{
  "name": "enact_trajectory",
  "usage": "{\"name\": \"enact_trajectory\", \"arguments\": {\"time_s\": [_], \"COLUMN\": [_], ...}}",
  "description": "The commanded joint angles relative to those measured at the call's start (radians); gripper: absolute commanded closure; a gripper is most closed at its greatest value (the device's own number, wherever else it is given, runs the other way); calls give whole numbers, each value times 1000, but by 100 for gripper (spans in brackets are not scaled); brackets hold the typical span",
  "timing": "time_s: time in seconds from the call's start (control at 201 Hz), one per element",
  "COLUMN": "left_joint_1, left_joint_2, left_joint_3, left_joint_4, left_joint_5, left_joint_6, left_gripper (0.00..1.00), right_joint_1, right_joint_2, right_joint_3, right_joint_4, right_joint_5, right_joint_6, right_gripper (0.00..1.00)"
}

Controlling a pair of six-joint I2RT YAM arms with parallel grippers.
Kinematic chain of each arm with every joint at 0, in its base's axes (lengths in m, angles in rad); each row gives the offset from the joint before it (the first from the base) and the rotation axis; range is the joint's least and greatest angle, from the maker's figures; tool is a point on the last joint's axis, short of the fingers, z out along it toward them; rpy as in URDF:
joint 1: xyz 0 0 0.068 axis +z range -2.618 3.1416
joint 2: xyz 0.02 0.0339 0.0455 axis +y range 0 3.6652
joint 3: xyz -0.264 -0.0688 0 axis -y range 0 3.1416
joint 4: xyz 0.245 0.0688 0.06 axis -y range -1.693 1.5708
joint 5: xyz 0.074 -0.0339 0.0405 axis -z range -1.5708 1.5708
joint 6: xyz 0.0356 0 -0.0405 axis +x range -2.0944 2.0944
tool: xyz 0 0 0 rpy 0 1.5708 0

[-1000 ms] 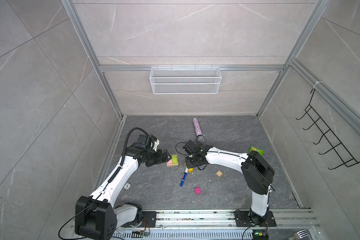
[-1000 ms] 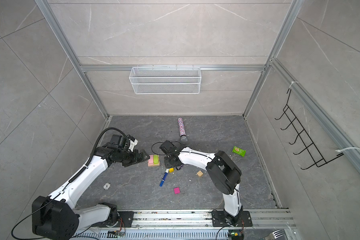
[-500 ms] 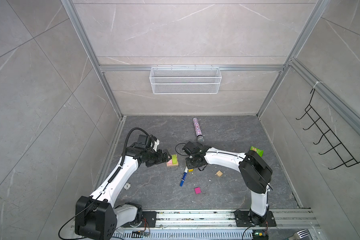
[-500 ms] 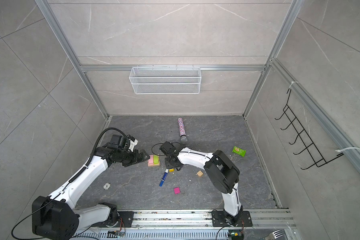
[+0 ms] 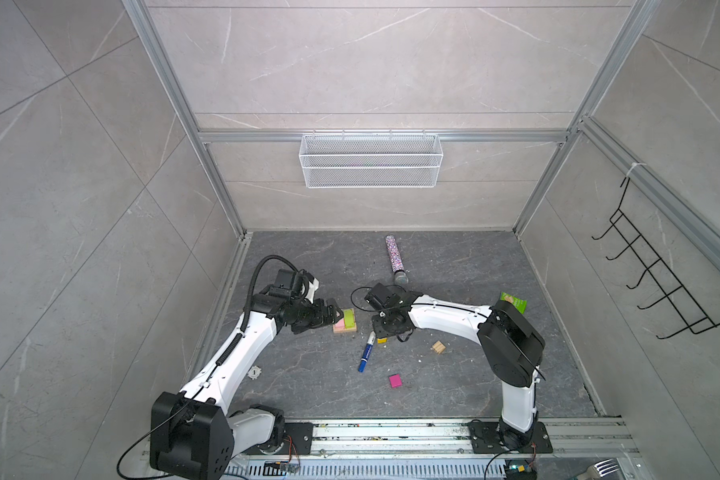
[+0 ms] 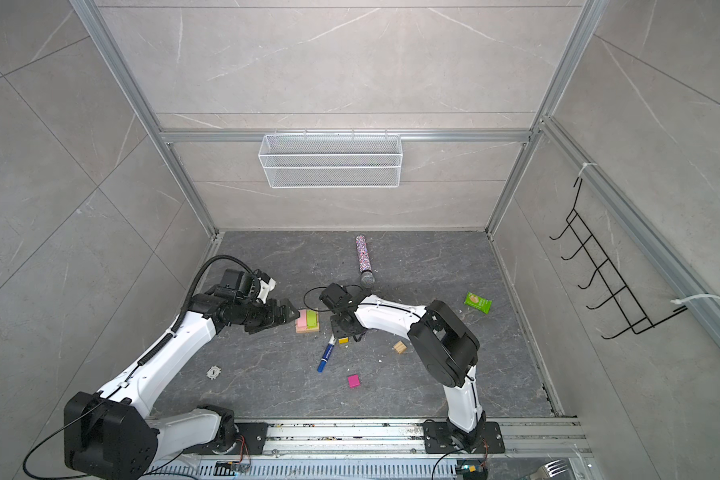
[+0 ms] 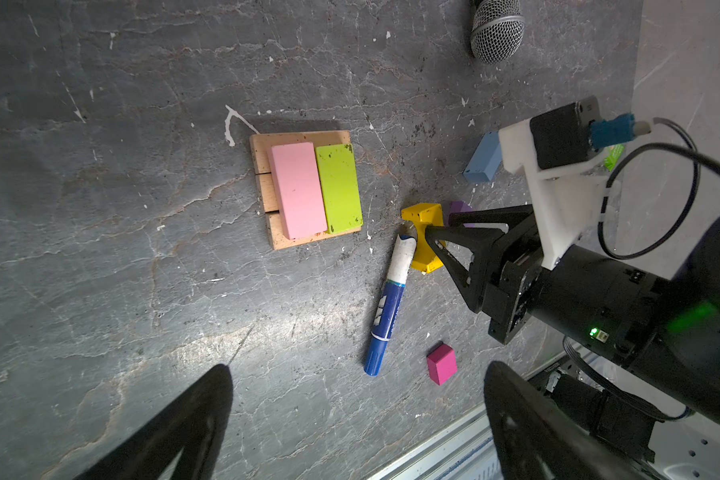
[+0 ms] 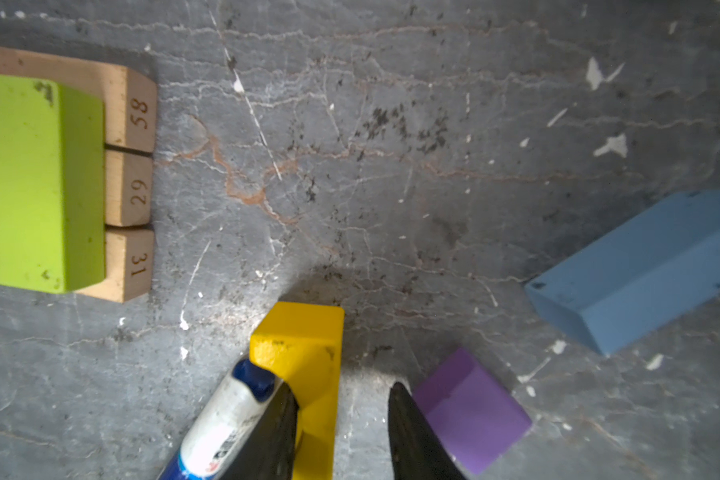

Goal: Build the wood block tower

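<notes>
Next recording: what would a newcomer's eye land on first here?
The bright pink block and lime-green block, lying side by side on three tan bars mid-floor between the arms. Just beside them, the right end effector straddles the yellow arch, not yet clamped, crowded by the blue-and-white marker and a purple block. The left end effector hangs wide open beside the pink block.

Tower [image 6: 307, 321]: three tan bars [image 7: 262, 160] flat, side by side as base. Pink block [image 7: 298, 189] and lime-green block [image 7: 339, 187] flat across them, touching. Loose nearby: yellow arch [image 7: 422, 214], purple block [image 8: 470, 409], light-blue block [image 8: 641, 266]. Magenta cube [image 7: 441, 363] and tan cube [image 5: 438, 347] lie farther off.
</notes>
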Motion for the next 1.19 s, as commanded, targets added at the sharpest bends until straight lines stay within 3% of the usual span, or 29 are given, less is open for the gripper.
{"name": "enact_trajectory", "arguments": {"time_s": [0.0, 0.588, 1.036, 1.19], "left_joint_1": [0, 0, 0, 0], "left_joint_2": [-20, -19, -26, -27], "left_joint_3": [-4, -4, -5, -5], "left_joint_4": [14, 13, 17, 18], "left_joint_5": [16, 17, 26, 28], "left_joint_6": [-1, -2, -3, -5], "left_gripper": [4, 4, 4, 4], "right_joint_1": [4, -10, -12, -14], "right_joint_2": [27, 48, -102, -118], "right_joint_3": [19, 11, 3, -21], "right_joint_4": [-22, -35, -143, -134], "right_joint_5": [-25, -5, 123, 103], "right_joint_6": [-12, -10, -61, -64], "right_gripper": [90, 100, 100, 100]}}
